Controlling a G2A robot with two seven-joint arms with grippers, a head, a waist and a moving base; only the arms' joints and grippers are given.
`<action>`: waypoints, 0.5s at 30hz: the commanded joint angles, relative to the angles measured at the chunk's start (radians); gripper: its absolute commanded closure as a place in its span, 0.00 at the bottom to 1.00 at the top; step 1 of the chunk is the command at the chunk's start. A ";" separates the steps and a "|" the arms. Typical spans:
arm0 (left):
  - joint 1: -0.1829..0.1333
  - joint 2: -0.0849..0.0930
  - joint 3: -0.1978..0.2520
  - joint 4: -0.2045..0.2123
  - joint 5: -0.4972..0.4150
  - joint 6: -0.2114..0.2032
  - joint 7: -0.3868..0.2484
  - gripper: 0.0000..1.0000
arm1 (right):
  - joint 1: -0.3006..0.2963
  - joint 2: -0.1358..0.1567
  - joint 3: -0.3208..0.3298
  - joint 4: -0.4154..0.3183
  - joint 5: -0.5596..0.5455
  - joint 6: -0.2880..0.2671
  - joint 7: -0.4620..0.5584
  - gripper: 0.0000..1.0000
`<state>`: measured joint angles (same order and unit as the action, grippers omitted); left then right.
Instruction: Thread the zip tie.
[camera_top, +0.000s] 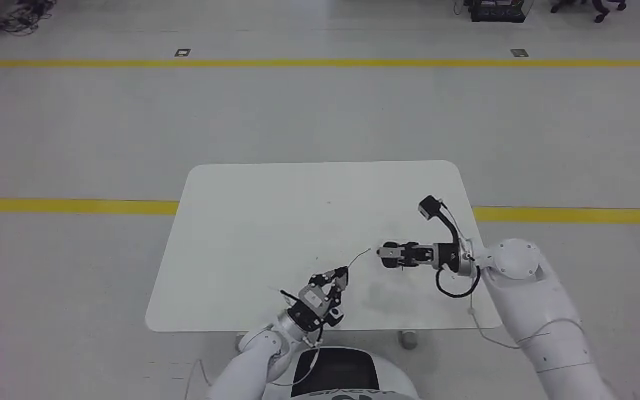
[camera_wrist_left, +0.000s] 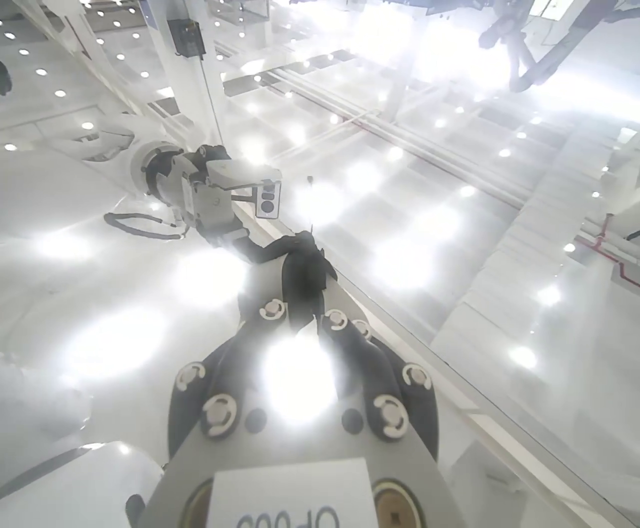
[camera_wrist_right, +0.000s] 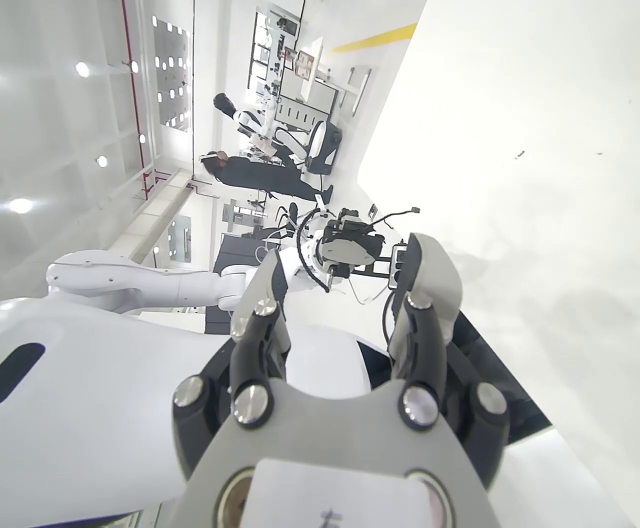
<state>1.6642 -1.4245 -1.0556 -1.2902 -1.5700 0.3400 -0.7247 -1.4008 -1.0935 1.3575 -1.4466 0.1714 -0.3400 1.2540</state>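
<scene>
The zip tie is a thin dark strip held above the white table near its front edge. My left gripper is shut on one end of it, and the free end slants toward my right gripper. In the left wrist view the zip tie sticks straight out from the closed fingertips, with the right arm's wrist just beyond. My right gripper stands open with nothing between its fingers, facing the left gripper a short way off.
The table's front edge lies right under my left arm. Bare tabletop spreads behind and to the left of both grippers. A yellow floor line runs past the table on both sides.
</scene>
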 joint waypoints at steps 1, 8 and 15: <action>-0.001 -0.005 -0.001 0.002 0.000 0.000 0.003 1.00 | 0.006 -0.004 -0.008 0.013 -0.022 0.000 -0.016 0.52; -0.003 -0.009 0.002 0.004 0.000 0.000 0.003 1.00 | 0.024 -0.020 -0.042 0.048 -0.087 0.000 -0.115 0.52; -0.004 -0.005 0.002 0.003 0.000 0.000 0.004 1.00 | 0.048 -0.035 -0.064 0.089 -0.038 0.000 -0.125 0.58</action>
<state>1.6602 -1.4300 -1.0537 -1.2865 -1.5700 0.3400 -0.7219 -1.3554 -1.1269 1.2922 -1.3629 0.1247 -0.3400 1.1227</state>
